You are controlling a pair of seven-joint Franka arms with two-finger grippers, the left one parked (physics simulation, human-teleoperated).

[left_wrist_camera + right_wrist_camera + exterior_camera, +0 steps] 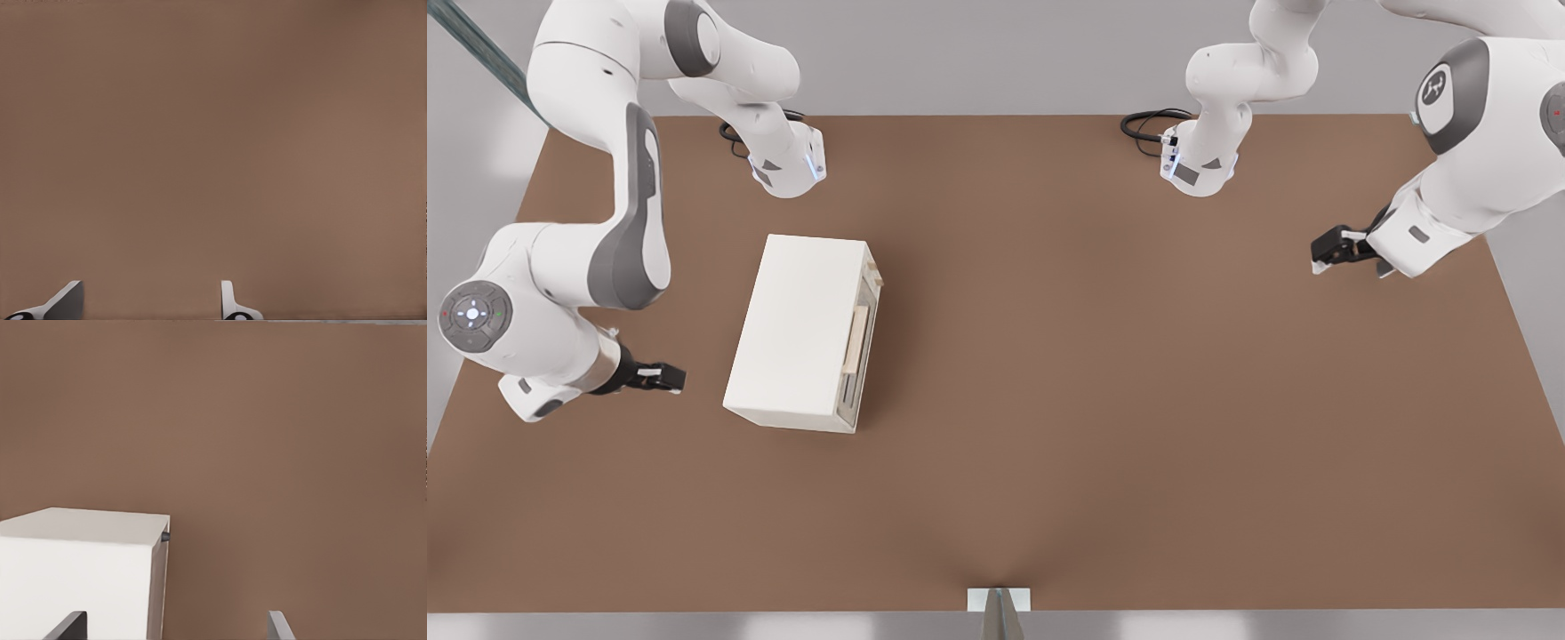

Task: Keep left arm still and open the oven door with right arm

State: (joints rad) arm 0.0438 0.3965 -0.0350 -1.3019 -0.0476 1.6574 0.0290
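Note:
The cream box oven (pixel 805 329) lies on the brown table (pixel 1103 400), left of centre in the front view. Its oven door (pixel 860 342) is the narrow face toward the front view's right, with a pale beige bar handle (pixel 856 340), and it sits flush and shut. The right arm (pixel 560 293) is at the front view's left; its gripper (pixel 669 377) hovers just left of the oven's near end, on the side away from the door, open and holding nothing. In the right wrist view the oven (pixel 80 580) fills a corner, with both fingertips (pixel 67 627) spread wide.
The left arm's gripper (pixel 1327 249) hangs over the table at the front view's right, far from the oven. Both arm bases (pixel 787 169) (pixel 1199 169) stand along the far edge with black cables. The left wrist view holds only bare table (pixel 213 147).

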